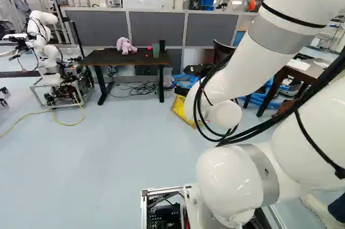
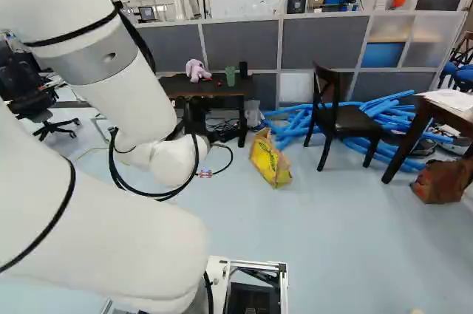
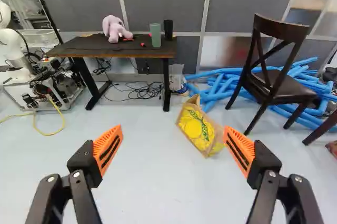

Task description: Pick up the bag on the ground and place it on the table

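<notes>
Wide-open, empty tool, yellow bag on the floor, long axis slanting away and leftward (near end rightmost)

My arm's white wrist joint hides the end effector from me here. Ahead and right of the end effector, a yellow bag leans over on the floor. Farther ahead, the table carries a pink plush toy, a green cup and a black cup. Farther right of it I see a dark chair among blue tubes.
</notes>
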